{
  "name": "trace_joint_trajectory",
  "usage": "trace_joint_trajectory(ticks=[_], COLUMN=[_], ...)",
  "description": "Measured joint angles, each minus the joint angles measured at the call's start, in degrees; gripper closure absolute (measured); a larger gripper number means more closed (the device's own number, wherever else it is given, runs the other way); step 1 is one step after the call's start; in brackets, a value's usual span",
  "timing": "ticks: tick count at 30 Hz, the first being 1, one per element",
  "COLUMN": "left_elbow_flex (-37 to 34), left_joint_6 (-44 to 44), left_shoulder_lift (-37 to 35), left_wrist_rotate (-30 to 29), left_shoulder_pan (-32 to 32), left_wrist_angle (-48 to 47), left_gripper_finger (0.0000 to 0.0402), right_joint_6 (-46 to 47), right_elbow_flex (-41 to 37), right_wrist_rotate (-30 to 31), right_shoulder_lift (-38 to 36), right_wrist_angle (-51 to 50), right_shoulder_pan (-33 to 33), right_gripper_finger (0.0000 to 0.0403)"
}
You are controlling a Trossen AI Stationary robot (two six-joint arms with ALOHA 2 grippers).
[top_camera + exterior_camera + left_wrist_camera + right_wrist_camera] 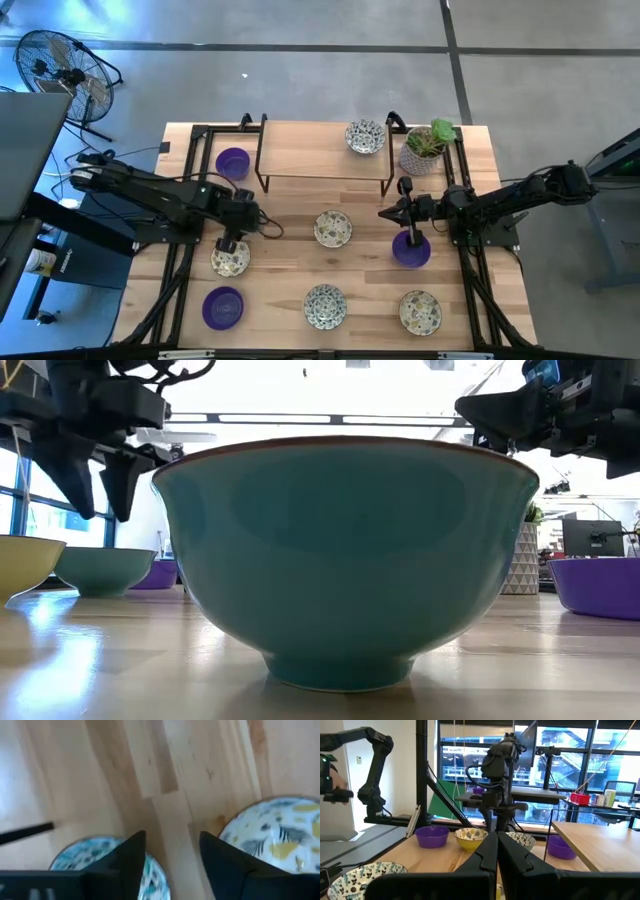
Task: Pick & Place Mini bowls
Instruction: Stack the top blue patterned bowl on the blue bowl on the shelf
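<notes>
Several mini bowls stand on their bases on the wooden table [290,210], some purple, some cream with dark patterning. My left gripper [231,244] points down, open, just above a patterned bowl [230,262] at the left. In the left wrist view my left gripper [172,857] has bare wood in its gap, one patterned bowl [82,857] partly behind a finger and another patterned bowl [280,832] off to one side. In the low view my left gripper [97,510] ends above the bowls. My right gripper [384,213] is level and shut, above a purple bowl [411,250].
A black-framed wooden shelf [325,150] stands at the far middle, with a patterned bowl [365,136] on it and a potted plant [425,148] beside it. More bowls sit at the centre [333,228] and along the near edge [325,305]. Black frame bars [185,250] run along both sides.
</notes>
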Motion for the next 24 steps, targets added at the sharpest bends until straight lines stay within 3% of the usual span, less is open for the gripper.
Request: trace_joint_trajectory(ticks=[4,16,24], left_elbow_flex=[2.87,2.87,2.85], left_joint_6=[-1.2,-10.04,-13.63], left_shoulder_lift=[1.73,8.0,8.14], left_wrist_rotate=[-4.28,-6.38,-10.05], left_shoulder_pan=[0.02,0.02,0.02], left_wrist_angle=[-4.37,-4.41,-4.78], left_gripper_finger=[0.0198,0.0197,0.0197], right_joint_6=[-0.07,-0.05,-0.06], right_elbow_flex=[0.0,0.0,0.0], right_wrist_rotate=[0.0,-0.2,-0.27], right_shoulder_lift=[0.0,0.01,0.0], right_wrist_angle=[-0.01,0.0,0.0], right_shoulder_pan=[0.01,0.02,0.02], right_gripper_finger=[0.0403,0.0403,0.0403])
